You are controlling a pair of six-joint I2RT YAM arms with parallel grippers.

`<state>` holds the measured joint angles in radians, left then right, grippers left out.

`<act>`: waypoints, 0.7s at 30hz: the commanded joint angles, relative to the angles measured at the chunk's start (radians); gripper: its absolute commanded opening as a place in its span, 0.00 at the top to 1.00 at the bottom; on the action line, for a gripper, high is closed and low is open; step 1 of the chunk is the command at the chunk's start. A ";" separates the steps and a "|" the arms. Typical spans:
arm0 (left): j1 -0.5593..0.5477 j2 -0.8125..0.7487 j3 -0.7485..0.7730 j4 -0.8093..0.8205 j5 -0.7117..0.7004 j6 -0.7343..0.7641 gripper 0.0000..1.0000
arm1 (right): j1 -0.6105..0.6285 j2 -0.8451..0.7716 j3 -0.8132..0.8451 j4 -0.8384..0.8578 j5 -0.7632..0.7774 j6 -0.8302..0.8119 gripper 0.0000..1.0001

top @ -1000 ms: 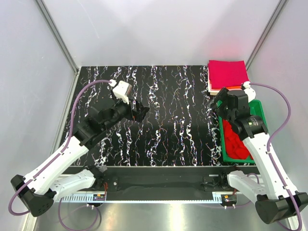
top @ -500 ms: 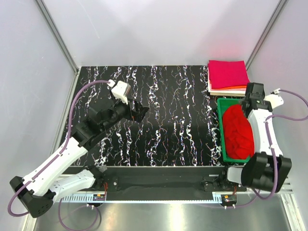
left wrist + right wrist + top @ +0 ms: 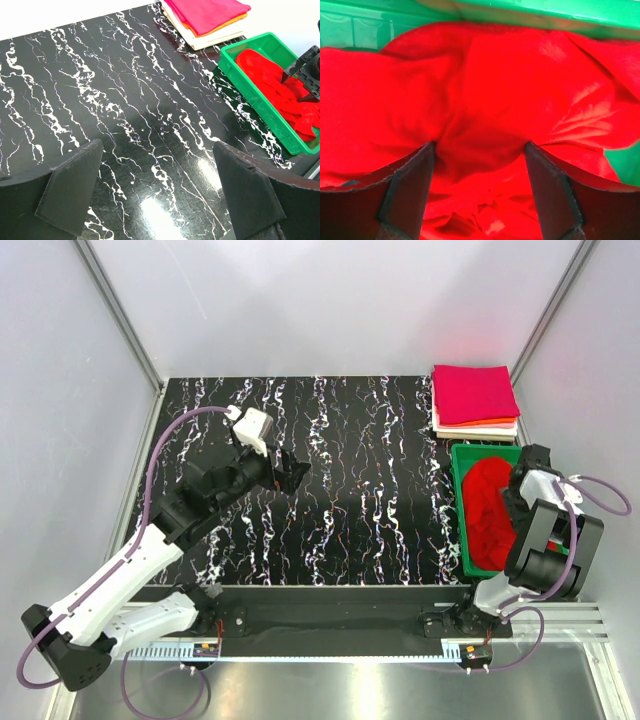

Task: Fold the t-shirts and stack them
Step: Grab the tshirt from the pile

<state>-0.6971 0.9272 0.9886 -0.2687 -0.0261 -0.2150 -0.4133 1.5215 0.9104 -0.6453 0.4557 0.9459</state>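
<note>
The black bench (image 3: 350, 440) with its white marbled veins has open room across the middle, where the folding will want to happen. At its right edge sits the oblong green plastic tray (image 3: 457, 502), and heaped inside it, filling most of it, is the crumpled bright red t-shirt (image 3: 487, 508). Just beyond the tray, in the far right corner, is the stack of folded shirts (image 3: 474, 392): magenta on top, orange and white beneath, squared up neatly.

The right claw (image 3: 480, 155) is down in the tray, jaws spread wide and grasping nothing yet. Both fingers (image 3: 410, 185) press into the red cloth and a fat ridge of it swells up between them. The left claw (image 3: 160, 192) hangs over the left half of the bench, likewise wide and empty.

To my eye the step is picking the shirt out. It would go best if the right claw clenched on that thick ridge rather than a thin fold, then rose straight up so the cloth clears the tray wall without tugging the tray along. Then carry it left onto the bench, where the left claw can take a second hold and help spread it flat.
</note>
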 commanded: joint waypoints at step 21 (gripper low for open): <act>-0.001 0.021 0.027 0.042 0.003 -0.015 0.01 | -0.022 -0.374 0.435 -0.016 -0.534 -0.303 1.00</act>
<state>-0.6971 0.9447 0.9886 -0.2691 -0.0265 -0.2184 -0.4351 1.1934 1.2095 -0.6468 0.1474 0.7170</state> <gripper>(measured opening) 0.987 0.044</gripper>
